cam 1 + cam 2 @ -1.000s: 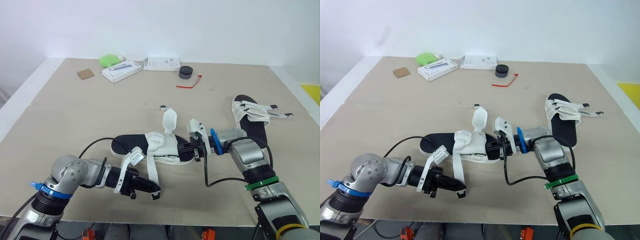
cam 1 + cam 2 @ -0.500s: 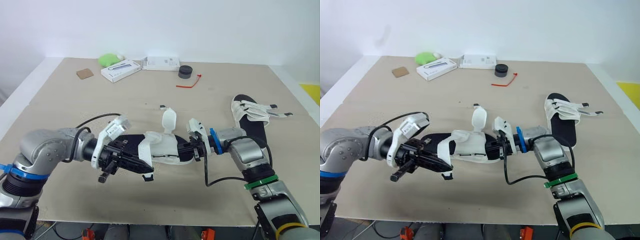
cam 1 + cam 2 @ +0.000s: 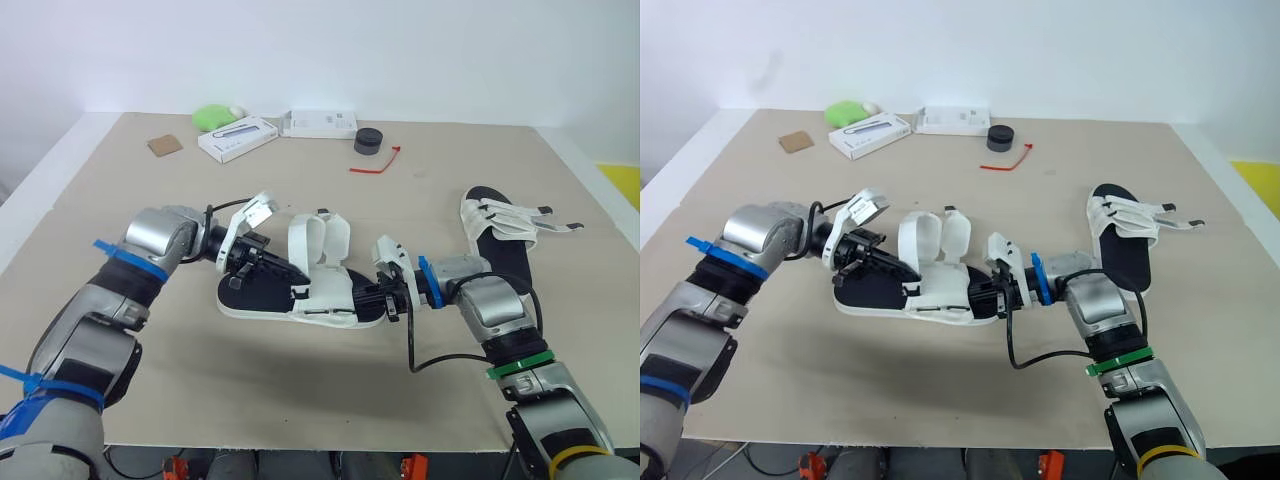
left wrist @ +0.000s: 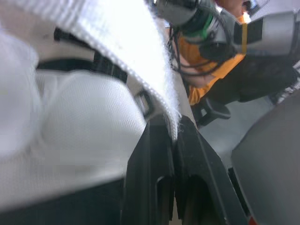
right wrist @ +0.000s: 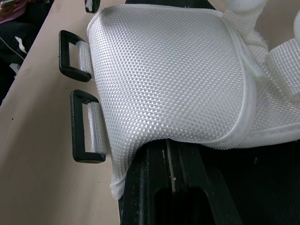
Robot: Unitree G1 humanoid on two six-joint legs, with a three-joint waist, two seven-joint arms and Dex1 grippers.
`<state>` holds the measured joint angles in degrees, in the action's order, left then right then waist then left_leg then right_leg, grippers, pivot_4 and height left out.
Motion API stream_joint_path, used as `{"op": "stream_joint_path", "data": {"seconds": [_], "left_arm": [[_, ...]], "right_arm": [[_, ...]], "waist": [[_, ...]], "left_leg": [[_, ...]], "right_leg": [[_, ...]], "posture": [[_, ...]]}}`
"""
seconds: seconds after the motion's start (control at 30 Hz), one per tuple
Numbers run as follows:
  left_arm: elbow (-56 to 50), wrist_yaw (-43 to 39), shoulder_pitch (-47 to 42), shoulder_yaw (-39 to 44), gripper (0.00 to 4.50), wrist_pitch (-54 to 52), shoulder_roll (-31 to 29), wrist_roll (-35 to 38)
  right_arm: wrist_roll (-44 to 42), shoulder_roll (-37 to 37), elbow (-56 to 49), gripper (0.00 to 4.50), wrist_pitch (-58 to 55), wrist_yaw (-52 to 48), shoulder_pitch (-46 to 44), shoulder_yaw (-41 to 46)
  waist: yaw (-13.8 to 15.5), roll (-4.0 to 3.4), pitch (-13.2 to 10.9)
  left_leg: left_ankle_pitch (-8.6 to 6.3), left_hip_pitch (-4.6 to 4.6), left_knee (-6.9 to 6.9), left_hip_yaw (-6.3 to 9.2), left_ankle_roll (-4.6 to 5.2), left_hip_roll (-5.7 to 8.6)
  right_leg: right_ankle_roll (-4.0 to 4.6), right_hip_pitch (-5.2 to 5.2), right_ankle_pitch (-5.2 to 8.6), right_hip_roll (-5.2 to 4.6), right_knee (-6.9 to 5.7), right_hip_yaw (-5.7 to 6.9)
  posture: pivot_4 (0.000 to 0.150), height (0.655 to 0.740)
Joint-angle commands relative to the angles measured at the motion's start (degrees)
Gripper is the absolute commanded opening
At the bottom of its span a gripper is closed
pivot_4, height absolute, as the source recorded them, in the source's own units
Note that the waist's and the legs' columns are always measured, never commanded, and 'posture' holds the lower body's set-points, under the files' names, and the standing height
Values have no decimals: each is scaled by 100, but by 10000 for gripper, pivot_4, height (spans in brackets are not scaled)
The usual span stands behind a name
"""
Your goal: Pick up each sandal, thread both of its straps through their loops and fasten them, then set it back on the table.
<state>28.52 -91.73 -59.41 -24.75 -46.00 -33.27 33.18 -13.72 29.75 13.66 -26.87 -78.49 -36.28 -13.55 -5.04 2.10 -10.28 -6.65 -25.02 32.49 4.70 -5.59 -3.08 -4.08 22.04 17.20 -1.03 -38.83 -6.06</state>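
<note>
First sandal (image 3: 262,300) mid-threading, unfastened.
Left tool (image 3: 296,290) clenched on strap (image 3: 300,238), right tool (image 3: 373,298) gripping upper (image 3: 332,288); second sandal (image 3: 502,238) pending at right edge of table (image 3: 600,330).

Your left arm (image 3: 150,240) comes in low with the elbow bent and the forearm aimed toward your right side. The left gripper (image 3: 288,281) has both fingers (image 4: 157,154) pinched tight on a white strap (image 4: 117,42). Your right arm (image 3: 490,310) is folded at the elbow, forearm level and pointing left. The right gripper (image 3: 368,298) is closed as well, its fingers (image 5: 154,168) side by side with their tips under the mesh upper (image 5: 168,75).
</note>
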Motion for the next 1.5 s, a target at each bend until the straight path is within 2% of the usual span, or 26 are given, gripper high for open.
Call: {"op": "stream_joint_path", "data": {"seconds": [0.03,0.27,0.7,0.97,1.5], "left_arm": [[188,-77,-156,-46,839,88,84,-30],[78,-77,104,-198,839,131,124,-127],[-558,290,304,479,839,-477,670,-11],[-754,323,709,390,839,-275,533,-386],[-669,365,719,575,839,-275,549,-493]], "right_arm": [[210,-1,197,0,-114,242,192,-211],[194,6,193,0,-105,268,203,-182],[200,-55,295,0,-65,263,111,-198],[185,-44,253,0,-74,271,171,-197],[149,-24,224,0,-135,258,165,-173]], "waist": [[-2,0,0],[-2,0,0],[-10,-1,0],[-21,-3,1],[-21,-3,1]], "left_leg": [[-1,0,0,0,1,0],[0,1,1,1,2,1],[1,4,11,4,3,1],[3,17,12,5,6,1],[4,17,13,4,7,1]], "right_leg": [[-1,-1,0,0,0,-1],[-3,-4,-1,0,-4,-2],[-7,-11,-5,1,-9,-2],[-6,-18,-6,5,-17,-6],[-7,-20,-7,5,-17,-7]], "posture": [[1500,7400],[1500,7400],[1500,7400],[1500,7400],[1500,7400]]}}
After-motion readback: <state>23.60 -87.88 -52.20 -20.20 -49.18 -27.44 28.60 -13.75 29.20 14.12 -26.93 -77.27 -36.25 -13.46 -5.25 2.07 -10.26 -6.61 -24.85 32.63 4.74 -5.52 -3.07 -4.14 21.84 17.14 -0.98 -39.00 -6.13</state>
